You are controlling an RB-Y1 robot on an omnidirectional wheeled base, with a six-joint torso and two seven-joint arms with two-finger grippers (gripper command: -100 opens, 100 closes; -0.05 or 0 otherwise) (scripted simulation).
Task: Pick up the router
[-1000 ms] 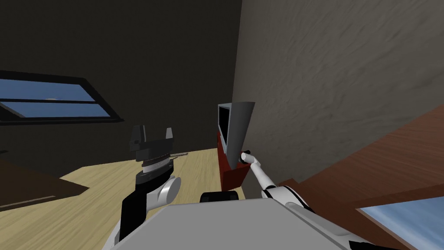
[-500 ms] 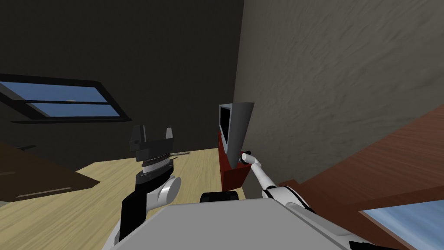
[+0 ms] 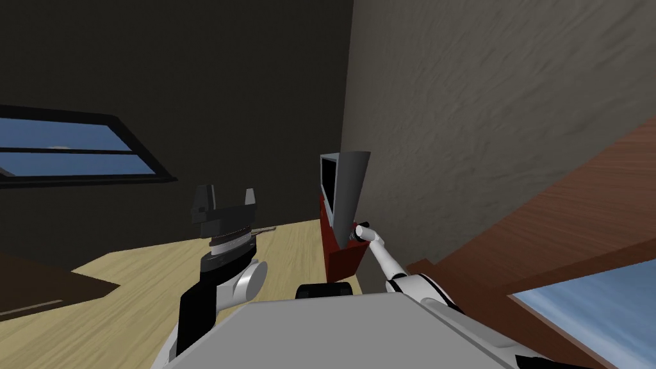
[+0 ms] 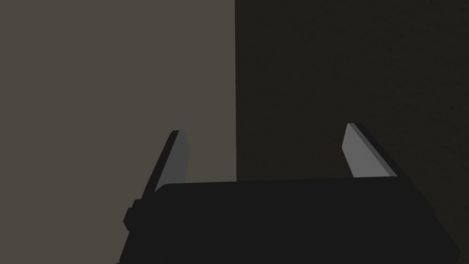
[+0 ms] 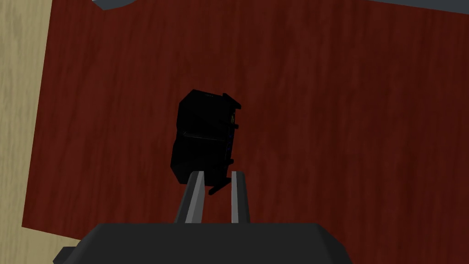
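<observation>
Right wrist view: right tool (image 5: 217, 179) nearly closed, gripping near end of black router (image 5: 204, 135).

The router (image 5: 204, 137) lay towards the near end of the table (image 5: 343, 114), with the right claw (image 5: 214, 178) at its near end and a thin part of it between the close-set fingers. The table stood at one o'clock against the wall (image 3: 480, 128), with a screen (image 3: 346, 186) on its far part. The left claw (image 3: 225, 198) hung at eleven o'clock above the floor (image 3: 128, 288), fingers apart.
</observation>
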